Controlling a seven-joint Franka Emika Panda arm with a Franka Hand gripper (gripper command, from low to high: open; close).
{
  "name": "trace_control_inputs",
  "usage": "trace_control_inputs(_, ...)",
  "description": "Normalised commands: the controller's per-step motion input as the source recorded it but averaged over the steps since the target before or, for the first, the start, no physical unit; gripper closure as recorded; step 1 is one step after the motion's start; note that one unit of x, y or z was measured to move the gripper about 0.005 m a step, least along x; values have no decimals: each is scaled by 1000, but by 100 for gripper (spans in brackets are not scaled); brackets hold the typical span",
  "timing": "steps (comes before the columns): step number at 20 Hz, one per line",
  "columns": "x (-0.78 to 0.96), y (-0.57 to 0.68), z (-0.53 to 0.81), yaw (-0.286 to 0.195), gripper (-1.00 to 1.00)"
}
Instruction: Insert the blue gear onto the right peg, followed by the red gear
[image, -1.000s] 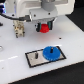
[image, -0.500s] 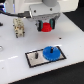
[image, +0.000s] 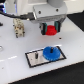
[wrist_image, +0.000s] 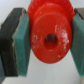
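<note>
A single robot arm hangs over a white table (image: 12, 52). Its gripper (image: 50, 30) is clenched on the red gear (image: 50, 31), held in the air above the table. The wrist view shows the red gear (wrist_image: 50, 39) filling the frame, its centre hole facing the camera, squeezed between two teal finger pads (wrist_image: 21, 46). Below, the blue gear (image: 50, 52) lies flat on a light grey plate with a black rim (image: 34, 60), at the plate's end toward the exterior view's right.
</note>
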Motion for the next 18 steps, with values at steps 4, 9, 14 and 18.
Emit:
trace_control_inputs(4,707,-6,223,0,100)
trace_control_inputs(9,695,-3,172,0,100)
trace_control_inputs(14,630,-11,88,0,100)
trace_control_inputs(18,583,-28,38,0,100)
